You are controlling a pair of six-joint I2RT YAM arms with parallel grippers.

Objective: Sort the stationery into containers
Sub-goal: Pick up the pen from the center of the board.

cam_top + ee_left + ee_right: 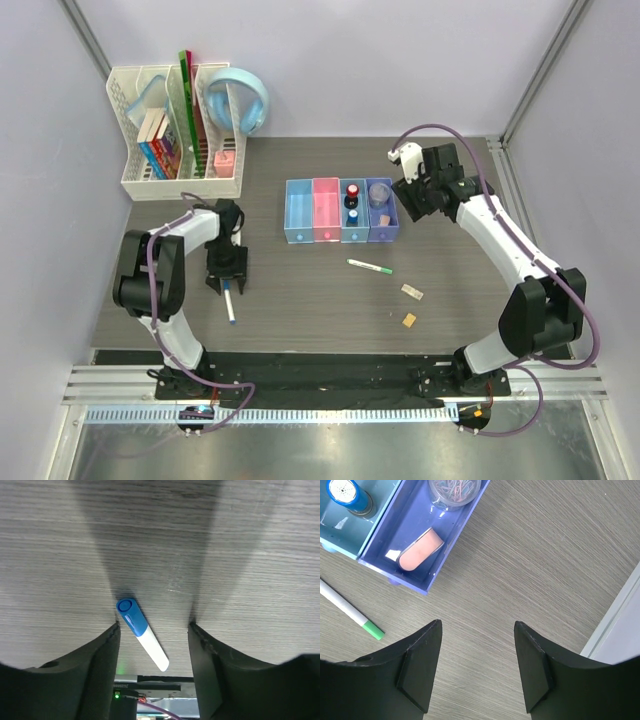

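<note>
The white marker with a blue cap (230, 304) lies on the table just near of my left gripper (227, 278). In the left wrist view the marker (142, 633) lies flat and tilted between the open fingers of my left gripper (154, 625), touching neither. The containers (326, 216) stand mid-table in a row: blue, pink, blue, purple. The thin white pen with a green tip (370, 267) and two small erasers (412, 292) (409, 320) lie loose in front of them. My right gripper (415, 197) is open and empty right of the purple bin (395, 576), which holds a pink eraser (420, 550).
A white mesh organizer (135, 178) with books, a green ruler and light-blue headphones (237, 105) stands at the back left. The purple bin also holds a jar of paper clips (454, 487). The second blue bin (367, 527) holds small capped bottles. A wall rail (615, 625) runs close on the right.
</note>
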